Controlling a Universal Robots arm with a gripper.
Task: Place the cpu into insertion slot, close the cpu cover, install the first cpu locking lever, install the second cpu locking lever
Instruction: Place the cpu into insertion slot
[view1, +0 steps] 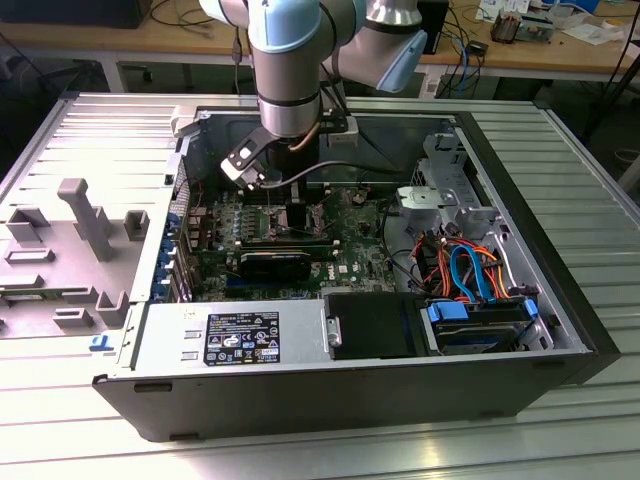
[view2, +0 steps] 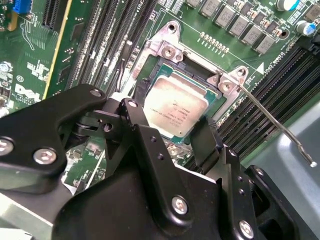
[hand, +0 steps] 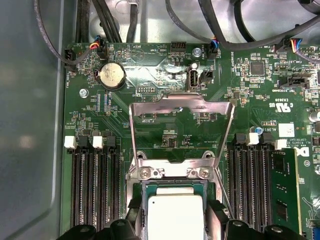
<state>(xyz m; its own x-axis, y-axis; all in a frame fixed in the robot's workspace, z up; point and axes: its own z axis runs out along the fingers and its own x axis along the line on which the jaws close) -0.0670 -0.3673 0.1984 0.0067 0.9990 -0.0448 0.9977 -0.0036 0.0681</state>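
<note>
Here, my gripper (view2: 167, 120) straddled the chip (hand: 176, 215), fingers spread just wider than its edges. It lay in the socket (hand: 142, 200), the cover (hand: 210, 104) standing open. I judged it needed seating flat and square, no corner riding the rim.

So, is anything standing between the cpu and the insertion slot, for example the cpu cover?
Nothing visible does. The cpu lies right at the insertion slot, with the gripper at it. The cpu cover stands swung up off the slot, and a locking lever sticks out sideways.
</note>
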